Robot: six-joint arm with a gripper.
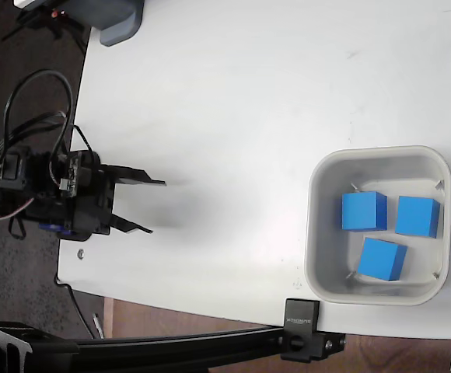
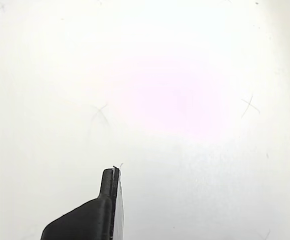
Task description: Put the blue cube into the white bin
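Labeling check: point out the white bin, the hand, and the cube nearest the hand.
white bin (image 1: 316,180), fixed view, left rim.
hand (image 1: 157,207), fixed view, gap between fingertips.
blue cube (image 1: 363,210), fixed view, top face, upper-left cube.

In the fixed view the white counter (image 1: 249,101) lies bare between the claw (image 1: 157,207) at the left edge and the white bin (image 1: 319,233) at the right, an open lane. The bin's mouth is uncovered from above, but three blue cubes (image 1: 363,210) (image 1: 417,216) (image 1: 382,259) fill much of its floor. A black clamp (image 1: 302,330) juts at the counter's near edge beside the bin. A grey box (image 1: 120,19) sits at the far left corner.
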